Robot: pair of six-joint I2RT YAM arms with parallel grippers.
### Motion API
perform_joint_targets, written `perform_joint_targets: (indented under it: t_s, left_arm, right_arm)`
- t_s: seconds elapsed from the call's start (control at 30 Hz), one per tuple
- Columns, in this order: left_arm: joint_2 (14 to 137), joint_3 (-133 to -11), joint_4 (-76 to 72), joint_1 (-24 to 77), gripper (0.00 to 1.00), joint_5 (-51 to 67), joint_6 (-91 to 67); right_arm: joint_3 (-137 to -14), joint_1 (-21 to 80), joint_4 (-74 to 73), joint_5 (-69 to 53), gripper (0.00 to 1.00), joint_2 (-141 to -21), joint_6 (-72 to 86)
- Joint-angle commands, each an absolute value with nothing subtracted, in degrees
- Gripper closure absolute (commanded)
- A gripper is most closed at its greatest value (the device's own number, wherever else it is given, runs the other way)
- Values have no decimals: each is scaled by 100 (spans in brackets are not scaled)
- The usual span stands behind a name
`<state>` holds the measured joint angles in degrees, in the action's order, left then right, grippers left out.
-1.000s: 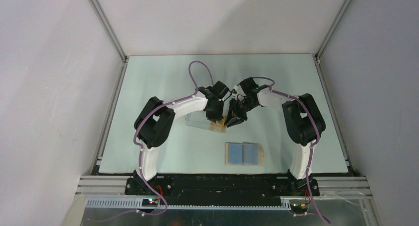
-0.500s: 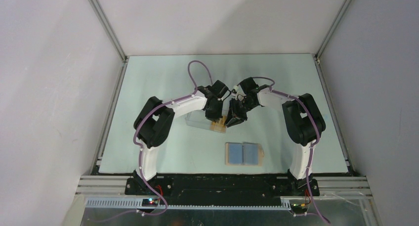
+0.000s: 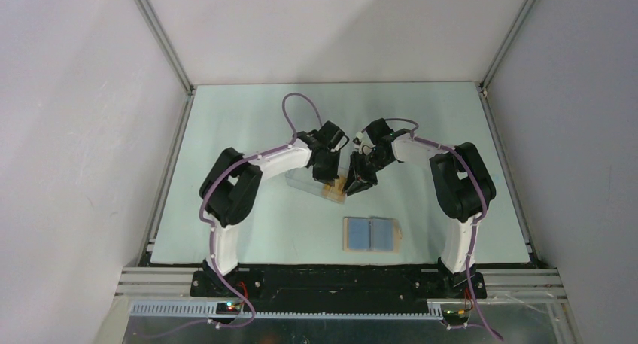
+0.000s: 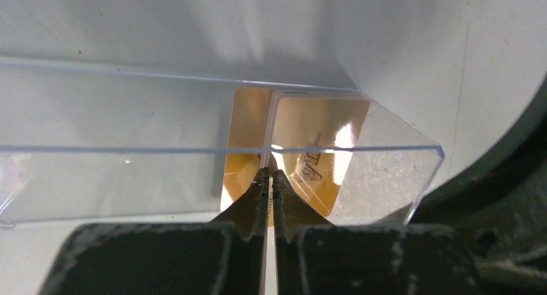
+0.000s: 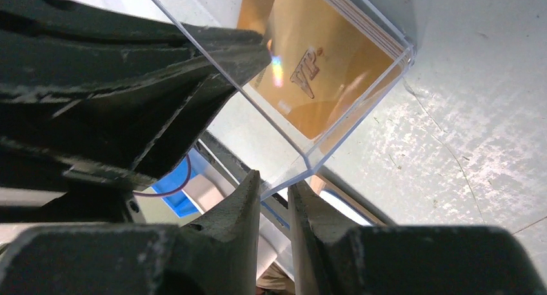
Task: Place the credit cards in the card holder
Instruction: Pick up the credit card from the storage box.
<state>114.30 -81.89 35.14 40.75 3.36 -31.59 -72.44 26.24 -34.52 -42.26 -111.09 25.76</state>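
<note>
No card in left claw (image 4: 268, 173), right claw (image 5: 275, 186) holding box (image 5: 322, 146)

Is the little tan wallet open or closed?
Open. The small tan bifold wallet lies spread flat, with its two blue inner panels facing up.
</note>
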Motion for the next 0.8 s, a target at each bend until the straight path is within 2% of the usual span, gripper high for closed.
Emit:
perform_joint_targets:
  t_s: [0.0,0.2,0.57,0.77]
  left_arm:
    - [10860,-8118,3053,4167,96,1041,-3411]
    - [10695,-7986,2962,4141,95,1242,-3431]
    - [10823,-7921,2890,4115,83,1644,-3366]
    - [10782,-7799,2896,4048,85,1380,-3314]
  right_arm:
    - [-7277,2676,-3288,-4217,76,-11215,2399]
    - [-7277,2672,-3289,-4219,76,-11215,2399]
    - [-7277,2665,-3311,-4219,76,-11200,2386]
    - [-7277,2663,-3339,-4197,76,-11197,2362]
